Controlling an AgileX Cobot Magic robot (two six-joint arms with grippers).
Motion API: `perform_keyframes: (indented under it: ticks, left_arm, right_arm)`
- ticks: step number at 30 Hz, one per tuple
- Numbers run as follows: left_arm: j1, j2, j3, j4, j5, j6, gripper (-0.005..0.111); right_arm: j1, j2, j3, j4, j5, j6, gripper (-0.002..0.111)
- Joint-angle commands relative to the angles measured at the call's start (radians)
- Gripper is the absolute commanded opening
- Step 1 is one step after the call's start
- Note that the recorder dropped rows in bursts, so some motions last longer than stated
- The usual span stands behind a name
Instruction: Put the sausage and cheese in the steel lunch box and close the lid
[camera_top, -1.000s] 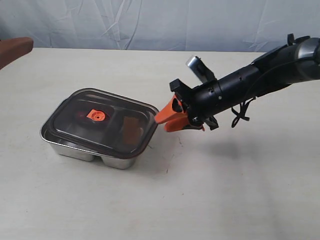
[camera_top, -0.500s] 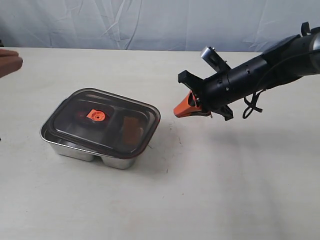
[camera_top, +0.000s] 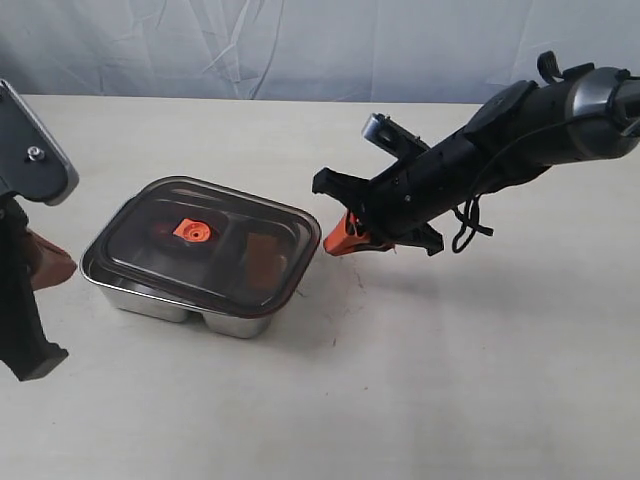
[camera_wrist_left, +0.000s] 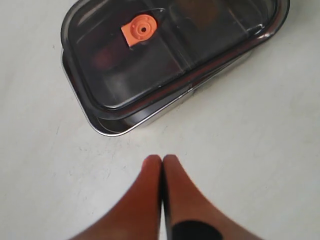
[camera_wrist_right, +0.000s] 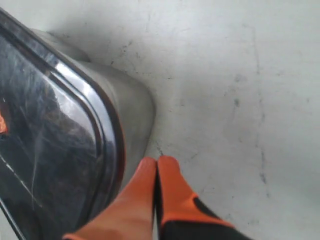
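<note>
Right gripper (camera_wrist_right: 156, 162): orange fingers pressed together, empty; tip low, just beside a corner of the steel lunch box (camera_top: 165, 303); arm slants down from the right | Left gripper (camera_wrist_left: 161, 160): fingers pressed together, empty, apart from the box | lid (camera_top: 205, 240): smoky translucent plastic, rounded rectangle, orange valve tab (camera_top: 192, 231), lying askew on the shiny box | cheese (camera_top: 262, 256), sausage (camera_wrist_left: 102, 59): dim shapes under the lid | table (camera_top: 450, 380): matte off-white.
</note>
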Motion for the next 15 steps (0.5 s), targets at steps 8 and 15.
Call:
perform_keyframes:
  ticks: [8, 15]
  left_arm:
    - [-0.002, 0.017, 0.002, -0.014, -0.01, -0.011, 0.0]
    - [-0.002, 0.017, 0.002, -0.013, -0.011, -0.011, 0.0]
  right_arm:
    - [0.007, -0.01, -0.002, -0.005, -0.025, 0.033, 0.0]
    - [0.016, -0.01, -0.002, -0.005, -0.032, 0.04, 0.0]
